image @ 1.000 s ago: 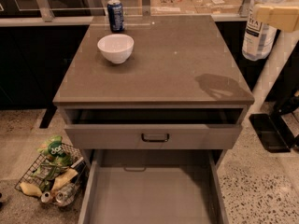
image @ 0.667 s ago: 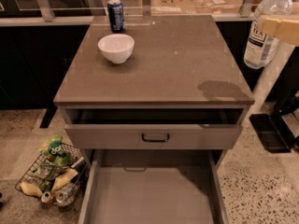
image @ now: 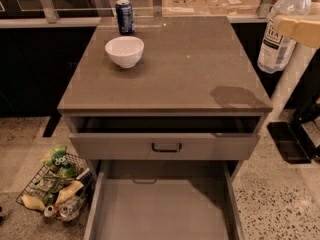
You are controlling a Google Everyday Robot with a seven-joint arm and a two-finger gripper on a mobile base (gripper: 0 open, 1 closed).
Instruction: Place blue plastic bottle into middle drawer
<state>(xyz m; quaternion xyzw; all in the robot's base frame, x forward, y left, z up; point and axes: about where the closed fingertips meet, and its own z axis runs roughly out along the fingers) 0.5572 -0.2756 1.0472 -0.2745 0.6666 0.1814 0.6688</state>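
Note:
The blue plastic bottle point(image: 279, 34), clear with a white cap and a white-and-blue label, hangs in the air beyond the cabinet's right edge, level with the top. My gripper point(image: 295, 28) is at the upper right and is shut on the bottle's upper body; one cream finger point(image: 302, 29) crosses in front of it. The middle drawer point(image: 160, 209) is pulled far out at the bottom centre, its bare grey floor showing, well below and to the left of the bottle.
The upper drawer front point(image: 165, 146) with a black handle stands slightly open above the middle drawer. A white bowl point(image: 124, 50) and a dark blue can point(image: 124, 16) stand on the cabinet top point(image: 190, 64). A wire basket of snacks point(image: 57, 186) sits on the floor at left.
The bottle and gripper have shifted slightly right and a little lower. Nothing else has moved.

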